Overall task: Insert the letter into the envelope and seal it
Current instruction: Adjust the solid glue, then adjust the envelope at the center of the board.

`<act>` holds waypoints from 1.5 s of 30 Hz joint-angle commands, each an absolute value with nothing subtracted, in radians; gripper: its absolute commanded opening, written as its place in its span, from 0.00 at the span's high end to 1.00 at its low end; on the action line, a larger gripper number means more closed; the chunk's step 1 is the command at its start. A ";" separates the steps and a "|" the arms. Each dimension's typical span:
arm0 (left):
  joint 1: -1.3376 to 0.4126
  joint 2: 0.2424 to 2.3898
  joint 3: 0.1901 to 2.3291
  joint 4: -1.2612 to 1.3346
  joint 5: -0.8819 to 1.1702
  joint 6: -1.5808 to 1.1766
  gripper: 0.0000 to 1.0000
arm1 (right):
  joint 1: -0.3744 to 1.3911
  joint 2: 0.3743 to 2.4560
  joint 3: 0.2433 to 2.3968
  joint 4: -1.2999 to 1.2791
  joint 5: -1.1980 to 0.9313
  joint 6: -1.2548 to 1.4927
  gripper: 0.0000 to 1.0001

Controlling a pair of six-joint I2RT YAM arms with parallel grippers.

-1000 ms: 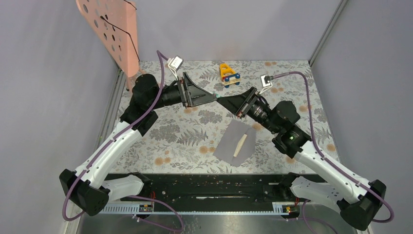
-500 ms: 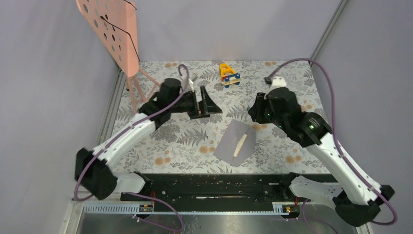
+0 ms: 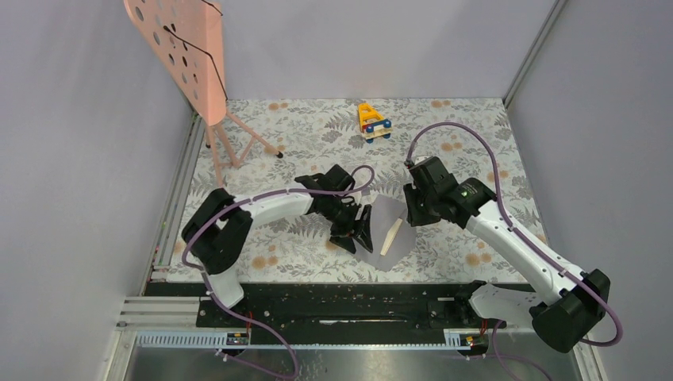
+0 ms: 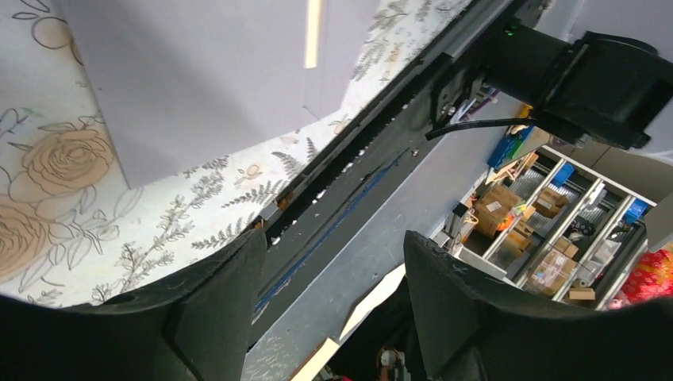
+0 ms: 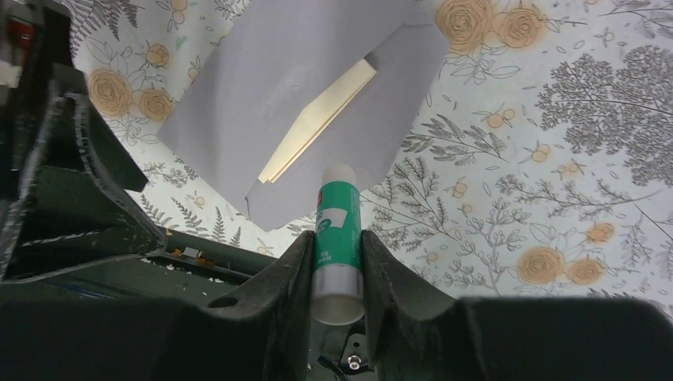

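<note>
The letter (image 5: 317, 119) sits inside the envelope (image 5: 262, 87) with a cream strip showing, so sealing appears to be in hand. The right gripper (image 5: 337, 254) clamps a glue stick (image 5: 336, 210) at the envelope's edge. The left gripper (image 3: 361, 230), jaws parted and empty, hovers at its left side. The next move likely calls for gluing the flap while pinning the envelope.

Place: a robot test lab, shown by a walled work cell.
Enclosure: grey walls (image 3: 357, 48) are set around a flower-patterned table (image 3: 492, 143).
Near edge: a black metal rail (image 3: 357, 302) is mounted.
Beyond: stocked storage shelves (image 4: 555, 226) are seen.
</note>
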State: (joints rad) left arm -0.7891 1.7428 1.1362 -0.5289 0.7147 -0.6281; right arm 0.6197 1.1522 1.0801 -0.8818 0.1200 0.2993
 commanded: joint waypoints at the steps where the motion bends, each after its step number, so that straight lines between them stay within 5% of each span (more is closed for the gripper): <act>1: -0.782 1.836 1.155 -0.524 0.767 -0.614 0.35 | 0.600 1.153 1.052 -0.785 0.026 0.279 1.00; 9: -0.720 1.950 1.136 -0.330 0.733 -0.748 0.39 | 0.599 1.182 1.027 -0.789 0.011 0.262 1.00; 28: -0.528 1.876 1.245 -0.422 0.610 -0.733 0.39 | 0.620 1.330 1.115 -0.821 -0.037 0.215 1.00; 33: -0.573 1.787 1.100 -0.295 0.682 -0.837 0.56 | 0.688 1.391 1.085 -0.731 0.054 0.265 1.00; 45: -0.598 1.888 1.133 -0.099 0.669 -0.948 0.63 | 0.693 1.535 1.158 -0.753 0.088 0.478 1.00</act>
State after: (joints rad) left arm -0.6071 1.8660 1.0931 -0.2073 0.6716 -0.9062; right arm 0.6884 1.5043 1.1198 -0.7231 0.0586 0.3832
